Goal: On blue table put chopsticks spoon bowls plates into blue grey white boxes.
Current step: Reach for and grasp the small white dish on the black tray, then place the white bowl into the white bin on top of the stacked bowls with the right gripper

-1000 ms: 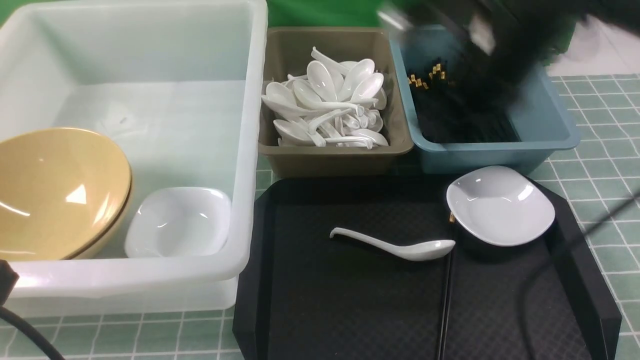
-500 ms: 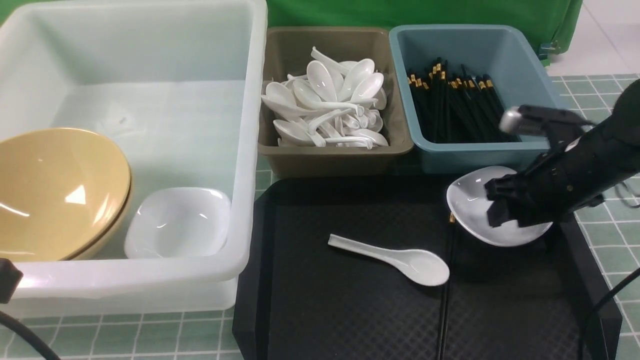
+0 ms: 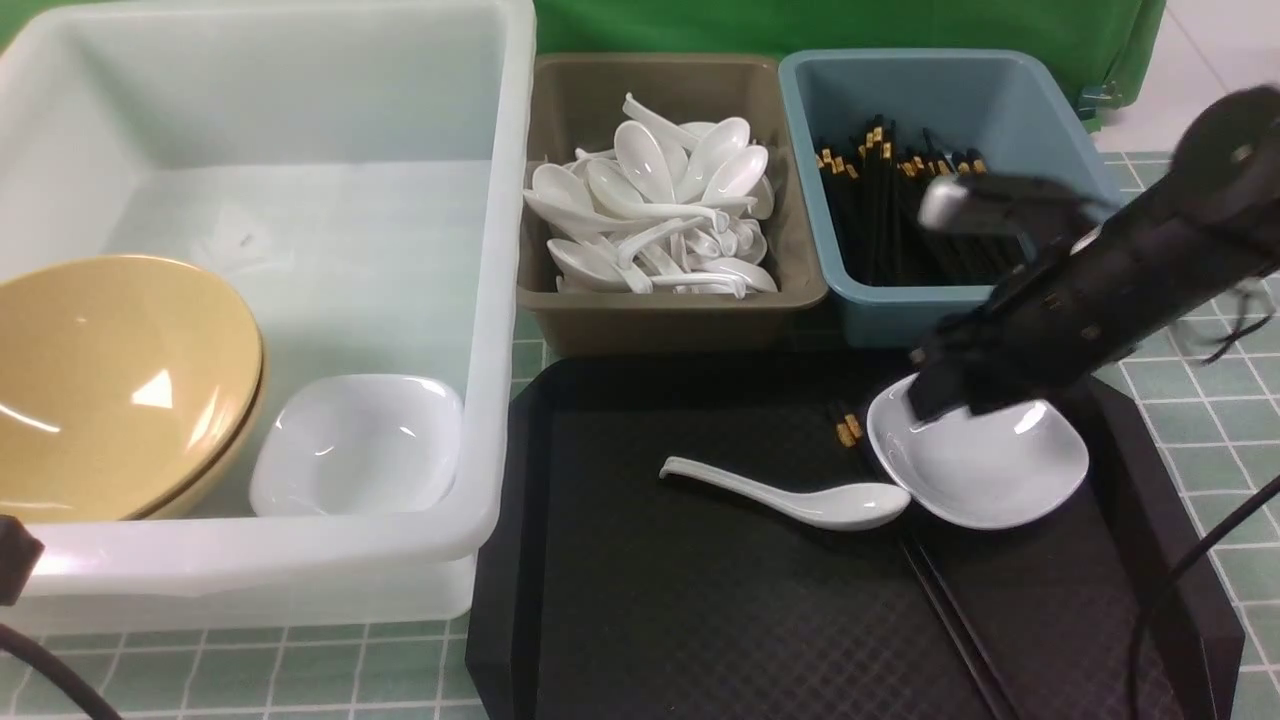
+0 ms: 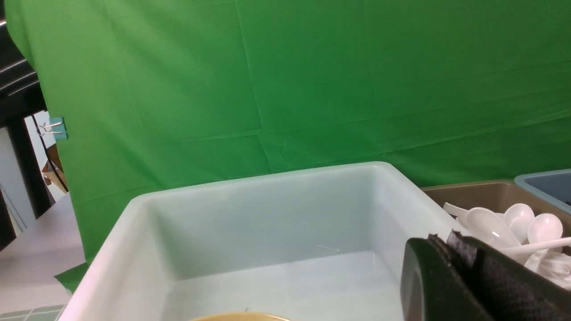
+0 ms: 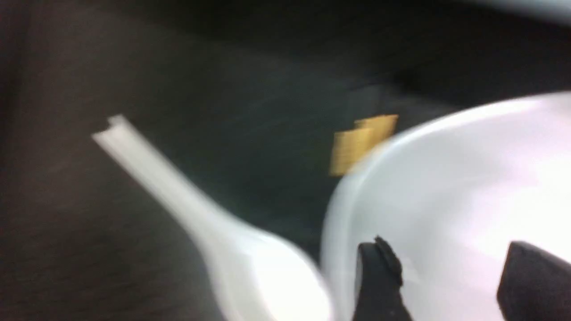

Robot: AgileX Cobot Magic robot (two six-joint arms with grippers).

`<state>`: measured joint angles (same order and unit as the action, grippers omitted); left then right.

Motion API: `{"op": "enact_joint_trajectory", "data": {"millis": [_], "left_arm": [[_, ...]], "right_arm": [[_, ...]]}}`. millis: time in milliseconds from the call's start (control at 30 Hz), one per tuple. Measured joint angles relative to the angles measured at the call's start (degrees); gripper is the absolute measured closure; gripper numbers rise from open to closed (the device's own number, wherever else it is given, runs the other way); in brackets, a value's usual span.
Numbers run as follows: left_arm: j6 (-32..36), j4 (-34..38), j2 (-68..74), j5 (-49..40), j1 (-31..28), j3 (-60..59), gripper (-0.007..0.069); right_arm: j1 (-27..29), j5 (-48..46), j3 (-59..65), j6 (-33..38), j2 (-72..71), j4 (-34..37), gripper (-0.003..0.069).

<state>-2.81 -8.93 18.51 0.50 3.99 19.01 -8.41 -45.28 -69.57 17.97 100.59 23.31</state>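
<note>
The right gripper (image 3: 935, 390) hung over the far left rim of the plate (image 3: 990, 470) on the black tray (image 3: 650, 600), its jaws spread wide. In the right wrist view the two fingertips (image 5: 379, 276) stood well apart above the plate's hollow with only white glaze between them. That view was too smeared to tell whether either pad touched the dish. The left gripper (image 4: 448, 249) showed only in its own wrist view, pads pressed together with nothing seen between them, in front of the white box (image 3: 500, 300). The loose spoon (image 3: 800, 495) lay on the tray just beside the plate, its scoop toward the plate. The loose chopsticks (image 3: 940, 590) lay slanted there too, their gold ends near the plate's far left rim. Their thin ends ran out of the front view's lower edge, and where they passed between spoon and plate they were hard to make out. The right arm covered the blue box's (image 3: 950, 315) near right corner and some of the packed chopsticks (image 3: 880, 220). The bowls (image 3: 120, 380) in the white box were cut off at the left edge, beside a second plate (image 3: 355, 445). The grey box (image 3: 670, 320) held the piled spoons (image 3: 660, 200).
</note>
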Motion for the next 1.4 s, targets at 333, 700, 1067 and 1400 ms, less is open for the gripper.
{"op": "enact_joint_trajectory", "data": {"millis": [333,700,1067,1400], "left_arm": [[-0.18,-0.04,0.0,0.0,0.0,0.0,0.0622],[-0.18,-0.04,0.0,-0.5,0.0,-0.04,0.0622],[-0.24,-0.04,0.0,-0.5,0.0,-0.04,0.0622],[-1.31,0.63,0.0,0.01,0.0,-0.04,0.0622]], "right_arm": [[5.72,0.86,-0.43,0.45,5.74,-4.34,0.0256],[5.43,-3.25,-0.55,0.5,7.21,-2.75,0.0497],[2.46,-7.99,-2.12,7.48,-11.11,6.76,0.0582],[-28.03,10.25,-18.72,26.67,-7.64,16.16,0.0582]]}}
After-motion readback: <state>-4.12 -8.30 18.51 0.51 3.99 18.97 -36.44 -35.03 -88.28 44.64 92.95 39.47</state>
